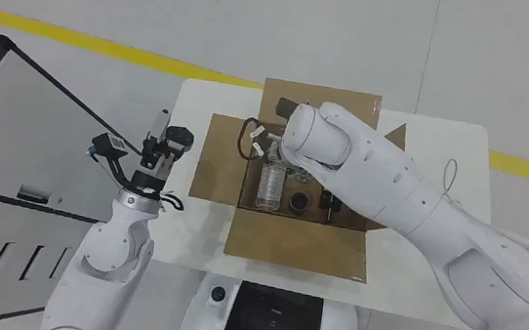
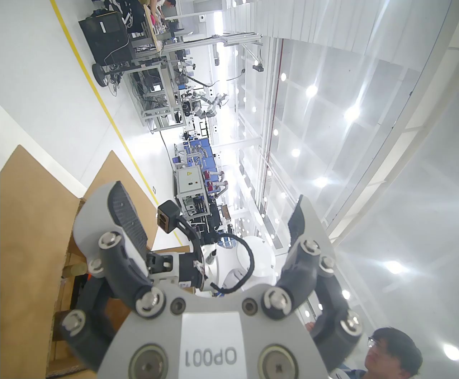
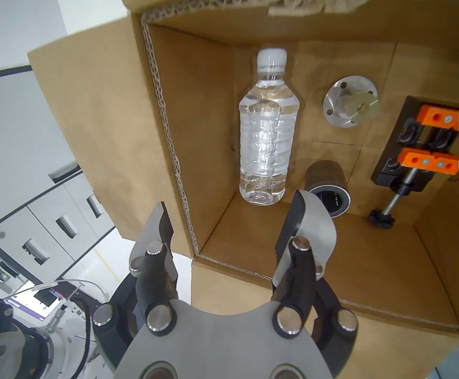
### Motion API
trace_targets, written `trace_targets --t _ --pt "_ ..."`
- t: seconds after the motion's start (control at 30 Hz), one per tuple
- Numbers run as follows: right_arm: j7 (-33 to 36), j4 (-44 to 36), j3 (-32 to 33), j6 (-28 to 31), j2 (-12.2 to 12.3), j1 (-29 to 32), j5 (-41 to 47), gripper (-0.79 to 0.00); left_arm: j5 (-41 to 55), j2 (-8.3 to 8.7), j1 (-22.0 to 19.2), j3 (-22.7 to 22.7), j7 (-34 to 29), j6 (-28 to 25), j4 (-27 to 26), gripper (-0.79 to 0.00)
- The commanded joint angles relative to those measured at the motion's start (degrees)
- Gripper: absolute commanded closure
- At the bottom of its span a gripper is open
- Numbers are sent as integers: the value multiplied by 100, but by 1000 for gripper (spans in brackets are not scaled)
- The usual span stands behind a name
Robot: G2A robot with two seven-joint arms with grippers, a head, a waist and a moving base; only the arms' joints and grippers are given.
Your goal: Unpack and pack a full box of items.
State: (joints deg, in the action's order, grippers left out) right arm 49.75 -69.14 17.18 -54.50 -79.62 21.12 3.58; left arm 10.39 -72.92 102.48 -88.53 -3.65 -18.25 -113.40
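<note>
So the cardboard box (image 1: pixel 295 242) sits open mid-frame in the top view, water bottle (image 3: pixel 267 136) lying inside. The right gripper (image 3: pixel 233 215) hangs over it, spread wide, empty. The left gripper (image 2: pixel 208 201) is gaping too, holding nothing.

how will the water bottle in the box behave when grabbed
The bottle looks full, so probably heavy for its size. Its clear ribbed wall may flex or slip when squeezed. Lying on its side in the box, it could roll if nudged.
</note>
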Motion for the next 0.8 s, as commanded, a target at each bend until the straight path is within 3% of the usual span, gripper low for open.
trace_targets --t 0.0,0.3,0.33,0.37,0.4,0.77 --pt "72 299 8 121 -8 -32 27 -622 1 0 0 -1 -1 0 0 -785" --pt "-1899 602 96 179 -954 135 489 -634 1 0 0 -1 -1 0 0 -785" --pt "-2076 654 93 195 -1089 128 569 -668 1 0 0 -1 -1 0 0 -785" --pt "-2201 742 68 243 -1231 118 652 -785 1 0 0 -1 -1 0 0 -785" --pt "-2301 885 28 306 -1380 102 730 -785 1 0 0 -1 -1 0 0 -785" --pt "-2301 885 28 306 -1380 102 730 -785 1 0 0 -1 -1 0 0 -785"
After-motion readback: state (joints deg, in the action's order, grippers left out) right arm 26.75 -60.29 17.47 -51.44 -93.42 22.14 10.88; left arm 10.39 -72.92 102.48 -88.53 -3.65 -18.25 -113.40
